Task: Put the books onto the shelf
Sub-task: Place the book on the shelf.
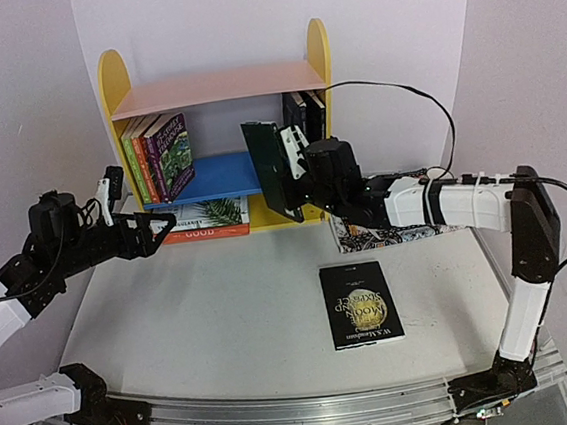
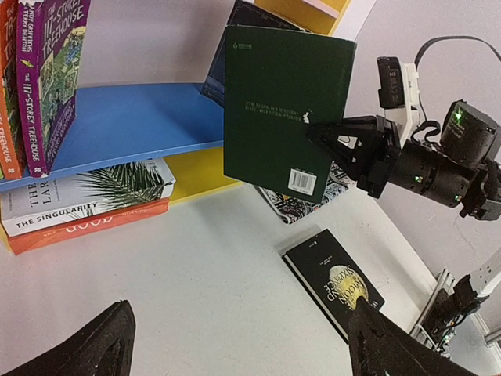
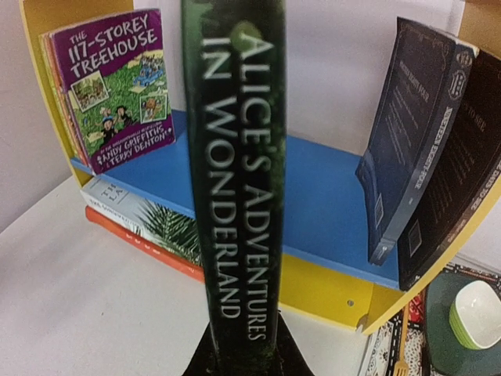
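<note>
The shelf (image 1: 211,86) stands at the back, yellow-sided with a pink top and a blue middle board (image 2: 133,117). Orange, green and purple books (image 1: 158,156) stand upright at its left, and two dark books (image 3: 423,133) lean at its right. A white palm-leaf book (image 2: 86,192) lies on an orange one at the bottom. My right gripper (image 1: 294,163) is shut on a dark green book (image 1: 271,168), held upright in front of the blue board, spine toward its camera (image 3: 235,157). A black book (image 1: 361,303) lies flat on the table. My left gripper (image 1: 159,227) hangs open and empty, left of the shelf's base.
A black-and-white patterned mat (image 1: 366,235) lies at the shelf's right foot under the right arm. On it sits a green bowl (image 3: 476,313). A black cable (image 1: 402,90) loops from the right arm past the shelf's right panel.
</note>
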